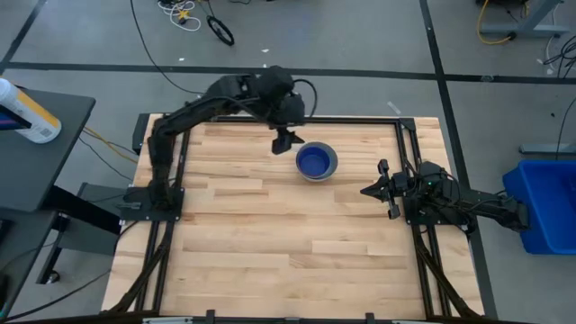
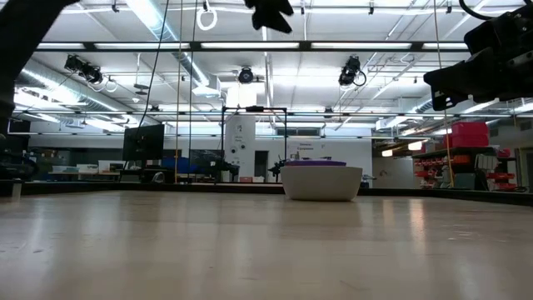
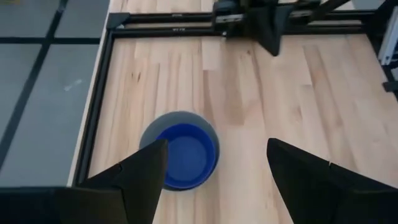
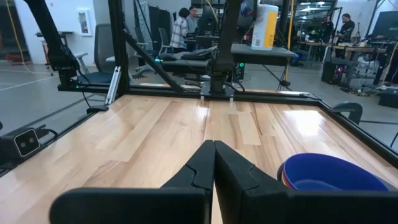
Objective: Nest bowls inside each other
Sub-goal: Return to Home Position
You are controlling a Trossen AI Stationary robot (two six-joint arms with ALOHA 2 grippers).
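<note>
The bowls stand nested in one stack on the far middle of the wooden table. The dark blue bowl is innermost and on top, and the grey bowl is outermost, resting by its base on the table. Thin rims of other colours show under the blue one. My left gripper hangs open in the air, above and just left of the stack, with nothing between its fingers. My right gripper waits shut near the table's right edge, pointing level toward the left.
A black metal frame runs around the table's edges, with both arm bases mounted on it. The wooden top in front of the stack is bare. Beyond the far-left side stands a dark side table with a white bottle.
</note>
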